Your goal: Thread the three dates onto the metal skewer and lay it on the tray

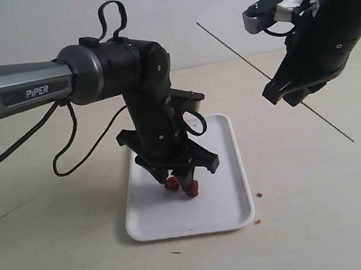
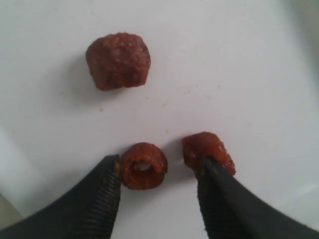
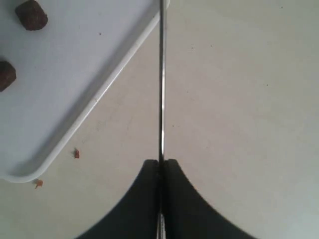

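Note:
Three dark red-brown dates lie on the white tray [image 1: 228, 200]. In the left wrist view one lumpy date [image 2: 118, 60] lies apart. A ring-shaped date [image 2: 143, 166] rests between the open fingers of my left gripper [image 2: 159, 168], touching one finger. A third date [image 2: 207, 151] lies at the other fingertip, partly hidden by it. From outside, the left gripper [image 1: 184, 175] points down over two dates [image 1: 172, 182] [image 1: 193, 188]. My right gripper [image 1: 294, 95] hangs above the table to the tray's right, shut on the thin metal skewer [image 1: 236, 55], which slants through its closed jaws [image 3: 162, 162].
The tray's rim [image 3: 107, 85] passes close to the skewer [image 3: 161, 79] in the right wrist view, with two dates [image 3: 31, 14] [image 3: 5, 75] on it. Small brown crumbs [image 1: 260, 195] [image 3: 76, 153] lie on the pale table beside the tray. A black cable loops under the left arm.

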Controlling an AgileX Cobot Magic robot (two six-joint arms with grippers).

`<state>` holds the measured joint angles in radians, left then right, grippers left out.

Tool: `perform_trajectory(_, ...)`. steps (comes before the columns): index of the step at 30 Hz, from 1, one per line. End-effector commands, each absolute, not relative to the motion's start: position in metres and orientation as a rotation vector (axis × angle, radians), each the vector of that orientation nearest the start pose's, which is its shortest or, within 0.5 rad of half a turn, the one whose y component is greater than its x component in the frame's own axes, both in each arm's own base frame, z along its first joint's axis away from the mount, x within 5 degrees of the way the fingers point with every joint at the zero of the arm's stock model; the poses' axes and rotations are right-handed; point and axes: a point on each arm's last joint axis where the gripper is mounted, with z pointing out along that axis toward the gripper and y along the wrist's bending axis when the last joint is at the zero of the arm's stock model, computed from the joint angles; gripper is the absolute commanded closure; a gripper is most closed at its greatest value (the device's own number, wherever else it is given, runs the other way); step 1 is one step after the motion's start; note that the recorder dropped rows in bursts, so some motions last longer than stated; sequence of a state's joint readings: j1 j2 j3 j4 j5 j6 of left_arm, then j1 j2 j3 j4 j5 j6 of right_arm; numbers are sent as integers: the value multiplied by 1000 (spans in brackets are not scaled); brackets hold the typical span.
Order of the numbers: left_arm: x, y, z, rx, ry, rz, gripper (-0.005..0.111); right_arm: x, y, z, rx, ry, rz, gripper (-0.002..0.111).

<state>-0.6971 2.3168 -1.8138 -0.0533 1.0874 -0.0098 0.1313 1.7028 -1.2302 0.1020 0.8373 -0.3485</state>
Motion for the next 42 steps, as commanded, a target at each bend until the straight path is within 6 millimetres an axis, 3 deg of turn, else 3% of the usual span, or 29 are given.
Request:
perform_trajectory(1, 358, -298, 137, 974, 2892, -27, 58, 344, 51, 239, -570, 2714, 71, 108)
perform_trajectory(9, 359, -298, 153, 947, 2853, -47, 58, 344, 51, 239, -569, 2710, 70, 108)
perform_trajectory(21, 361, -299, 152, 944, 2830, -57, 58, 344, 51, 239, -569, 2710, 70, 108)
perform_trajectory(36, 374, -285, 153, 901, 2818, -31, 58, 344, 51, 239, -568, 2708, 70, 108)
perform_trajectory(42, 376, -287, 144, 907, 2811, -33, 58, 344, 51, 239, -568, 2706, 70, 108)
